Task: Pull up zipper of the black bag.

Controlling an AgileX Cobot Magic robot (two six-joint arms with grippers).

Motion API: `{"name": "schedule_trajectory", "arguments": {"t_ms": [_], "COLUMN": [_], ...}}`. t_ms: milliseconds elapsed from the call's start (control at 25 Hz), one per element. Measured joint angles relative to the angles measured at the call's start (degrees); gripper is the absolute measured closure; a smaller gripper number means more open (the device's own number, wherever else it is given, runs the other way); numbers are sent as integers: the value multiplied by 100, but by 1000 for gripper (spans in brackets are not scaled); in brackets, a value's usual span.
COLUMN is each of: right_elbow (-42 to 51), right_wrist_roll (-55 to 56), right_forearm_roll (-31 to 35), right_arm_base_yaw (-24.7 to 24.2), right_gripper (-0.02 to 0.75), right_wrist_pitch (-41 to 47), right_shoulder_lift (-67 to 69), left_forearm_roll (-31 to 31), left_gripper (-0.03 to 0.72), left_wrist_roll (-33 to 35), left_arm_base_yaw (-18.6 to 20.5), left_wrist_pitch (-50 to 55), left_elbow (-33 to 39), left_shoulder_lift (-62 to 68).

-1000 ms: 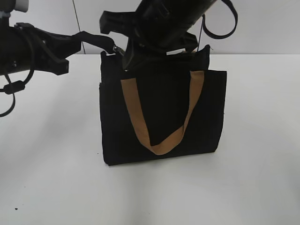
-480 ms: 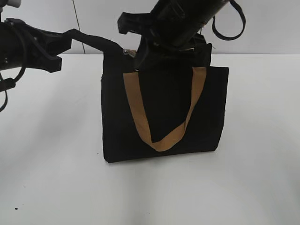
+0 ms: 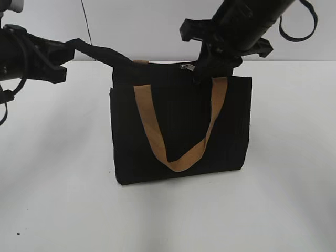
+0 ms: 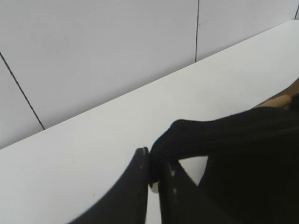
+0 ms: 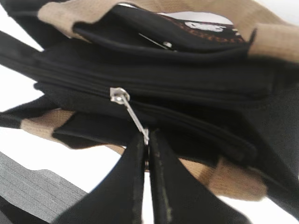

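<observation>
Rightward since earlier, the right gripper [image 5: 148, 140], pinching the zipper [image 5: 122, 99] pull, is past mid-bag; left gripper [image 4: 154, 175] clamps the end of the black bag's zipper strip.

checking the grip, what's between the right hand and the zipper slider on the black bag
Only the thin silver pull, running from the slider to the right hand, whose tips pinch its end. The right wrist view shows it over the black bag.

White table [image 3: 63, 199], pale panelled wall [image 4: 93, 56] behind, dark seams
</observation>
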Motion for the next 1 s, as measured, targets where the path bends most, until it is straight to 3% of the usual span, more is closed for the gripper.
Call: {"name": "schedule_trajectory", "arguments": {"t_ms": [400,840,920,1000], "right_elbow": [0,0,0,-6], "right_wrist_roll": [-134,-488,-500,-500], "right_forearm_roll": [-942,-954,-882,-992], "right_arm_base_yaw": [-493,-494,-482,-495], "right_gripper": [744,743,728,666], "right_wrist_pitch": [664,756,749,797], "right_shoulder_lift": [-254,-265,-265,-278], "left_forearm_roll": [-6,-235,-488,-766], "left_gripper": [653,654,645,603], "left_wrist_roll": [0,0,0,0], "left_arm_base_yaw": [-5,-35,-56,-62], "left_wrist_pitch": [110,716,940,1386], "left_elbow": [0,0,0,0], "left_shoulder_lift": [0,0,0,-6]}}
